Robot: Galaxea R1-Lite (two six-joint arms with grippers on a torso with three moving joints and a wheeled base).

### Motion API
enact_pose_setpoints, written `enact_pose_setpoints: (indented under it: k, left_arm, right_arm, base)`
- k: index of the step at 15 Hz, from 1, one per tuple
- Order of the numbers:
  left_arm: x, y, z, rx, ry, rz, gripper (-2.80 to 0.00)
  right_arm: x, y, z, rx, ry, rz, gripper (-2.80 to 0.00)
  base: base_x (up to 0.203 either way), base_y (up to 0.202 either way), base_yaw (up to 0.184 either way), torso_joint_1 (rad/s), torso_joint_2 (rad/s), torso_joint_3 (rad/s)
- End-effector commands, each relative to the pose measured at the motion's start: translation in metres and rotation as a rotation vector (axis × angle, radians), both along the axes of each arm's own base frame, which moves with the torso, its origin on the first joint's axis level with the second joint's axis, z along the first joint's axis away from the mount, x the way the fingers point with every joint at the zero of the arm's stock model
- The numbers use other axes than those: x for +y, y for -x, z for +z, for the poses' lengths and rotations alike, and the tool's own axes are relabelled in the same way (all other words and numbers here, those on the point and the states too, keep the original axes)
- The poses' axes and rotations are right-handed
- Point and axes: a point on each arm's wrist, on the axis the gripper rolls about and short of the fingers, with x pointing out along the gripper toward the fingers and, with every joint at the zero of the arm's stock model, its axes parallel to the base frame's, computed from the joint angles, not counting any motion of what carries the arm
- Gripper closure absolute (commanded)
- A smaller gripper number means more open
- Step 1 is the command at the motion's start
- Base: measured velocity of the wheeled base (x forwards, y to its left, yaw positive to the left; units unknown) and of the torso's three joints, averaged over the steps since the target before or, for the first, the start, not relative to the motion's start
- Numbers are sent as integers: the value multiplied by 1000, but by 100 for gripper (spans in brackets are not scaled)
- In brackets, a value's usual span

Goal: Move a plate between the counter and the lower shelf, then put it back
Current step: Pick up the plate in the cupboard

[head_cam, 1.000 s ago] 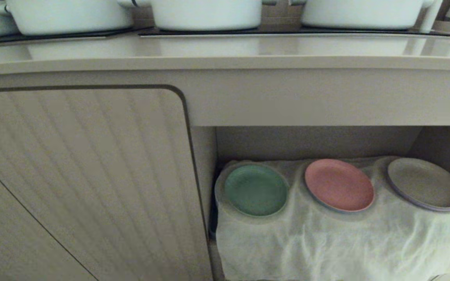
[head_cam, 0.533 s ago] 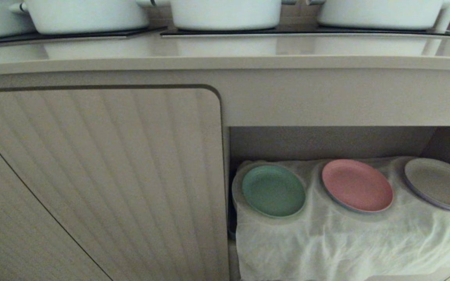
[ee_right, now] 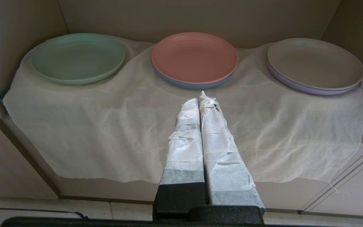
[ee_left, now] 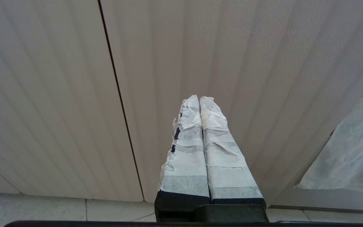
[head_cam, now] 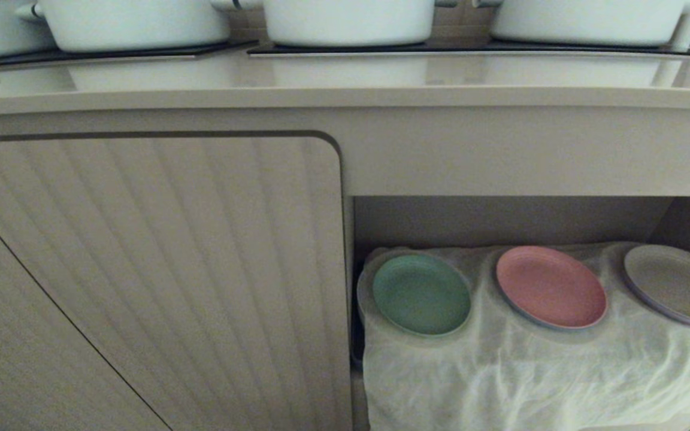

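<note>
Green plate (head_cam: pixel 421 294) in the lower shelf (head_cam: pixel 501 218) on white cloth (head_cam: pixel 530 371), beside a pink plate (head_cam: pixel 551 287); left gripper (ee_left: pixel 199 98) and right gripper (ee_right: pixel 199 97) pressed together, holding nothing

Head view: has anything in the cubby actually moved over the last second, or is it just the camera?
Only the camera: the whole scene slid rightward in the picture, then settled. The plate, pink plate and grey plate kept their places on the white cloth in the lower shelf.

Each pincer, left pincer (ee_left: pixel 199 98) and right pincer (ee_right: pixel 199 96), has long tapering fingers wrapped in frayed white tape above black bases.
</note>
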Motion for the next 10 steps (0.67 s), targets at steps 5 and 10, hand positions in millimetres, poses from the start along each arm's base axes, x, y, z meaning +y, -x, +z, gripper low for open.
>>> enact_pose_setpoints:
  k: [5,10]
  left_arm:
    - [0,0,0,-1,1,1,0]
    - [0,0,0,-1,1,1,0]
  right_arm:
    - [0,0,0,-1,-15,-1,0]
    - [0,-3,1,45,1,-4,0]
  base:
    - [0,0,0,0,0,0]
    - [0,0,0,0,0,0]
